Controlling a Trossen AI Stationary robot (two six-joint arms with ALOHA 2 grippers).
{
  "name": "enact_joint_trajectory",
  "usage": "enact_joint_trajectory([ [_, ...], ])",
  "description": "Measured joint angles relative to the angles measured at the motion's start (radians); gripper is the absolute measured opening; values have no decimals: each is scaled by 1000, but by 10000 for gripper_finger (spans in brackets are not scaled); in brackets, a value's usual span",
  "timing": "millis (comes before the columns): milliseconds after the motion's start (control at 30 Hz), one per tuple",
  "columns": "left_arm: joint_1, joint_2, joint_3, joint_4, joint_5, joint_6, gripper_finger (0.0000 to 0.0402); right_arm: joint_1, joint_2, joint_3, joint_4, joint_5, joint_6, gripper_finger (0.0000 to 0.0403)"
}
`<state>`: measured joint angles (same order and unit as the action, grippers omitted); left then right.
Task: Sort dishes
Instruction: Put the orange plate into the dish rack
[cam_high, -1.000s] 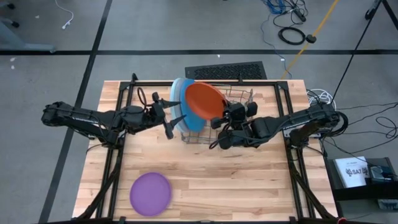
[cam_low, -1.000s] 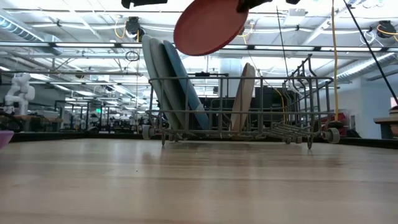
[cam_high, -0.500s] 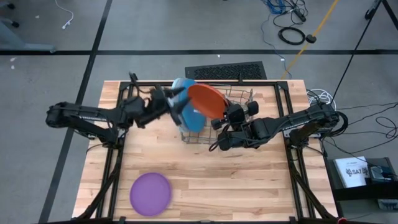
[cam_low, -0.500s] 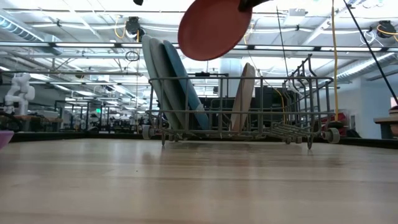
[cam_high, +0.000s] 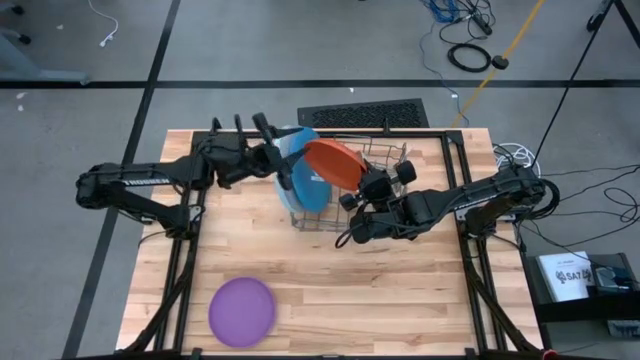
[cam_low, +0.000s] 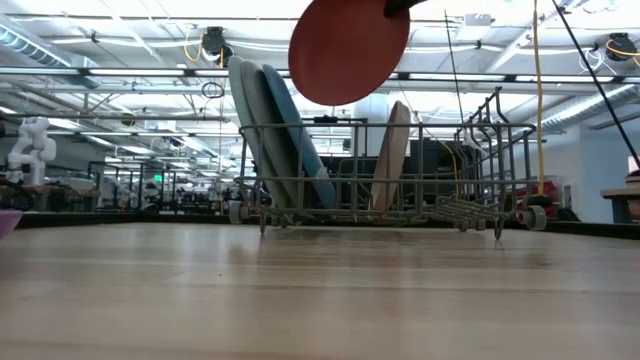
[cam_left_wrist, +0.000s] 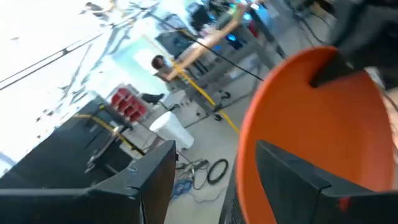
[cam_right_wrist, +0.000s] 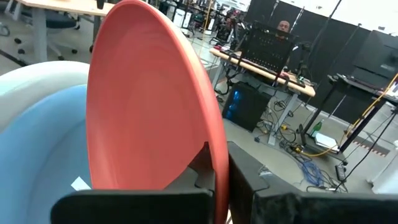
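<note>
I hold the orange plate (cam_high: 333, 163) by its rim in my right gripper (cam_high: 362, 186), fingers pinched on the edge; the right wrist view shows one finger on each face of the plate. An edge grip keeps the disc upright, which I judge suits moving it clear of the slots of the wire dish rack (cam_high: 385, 165).

The plate hangs above the rack, clear of its wires, as the low view confirms: its lower edge sits over the top rail, above the light blue plate (cam_low: 240, 130) and the darker blue plate (cam_low: 300, 150) leaning in the rack's left end. An off-white plate (cam_low: 392, 155) stands in a slot farther right.

My left gripper (cam_high: 268, 152) is raised beside the orange plate, just off the rim opposite my right gripper. Its fingers are spread, with the plate close ahead of them and not touching.

The purple plate (cam_high: 242, 309) lies flat on the wooden table (cam_high: 400, 290), well apart from the rack.
</note>
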<state>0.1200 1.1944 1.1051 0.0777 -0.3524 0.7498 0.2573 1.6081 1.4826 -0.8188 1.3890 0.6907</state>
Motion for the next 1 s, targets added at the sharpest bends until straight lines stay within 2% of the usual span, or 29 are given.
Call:
enact_joint_trajectory([
  [200,24,90,93,-183,71,8,221,4,0,0,2,-1,-8,7],
  [367,24,191,166,-232,29,17,209,6,0,0,5,-7,-10,7],
  [500,26,231,196,-225,-31,74,154,16,-1,0,6,-4,-11,7],
  [667,27,239,219,-228,-42,113,33,20,-2,0,-2,19,-29,7],
  [700,27,238,222,-227,-42,113,20,20,-2,0,-3,19,-31,7],
  [1000,34,235,232,-221,-35,212,10,27,-2,0,2,3,-76,26],
])
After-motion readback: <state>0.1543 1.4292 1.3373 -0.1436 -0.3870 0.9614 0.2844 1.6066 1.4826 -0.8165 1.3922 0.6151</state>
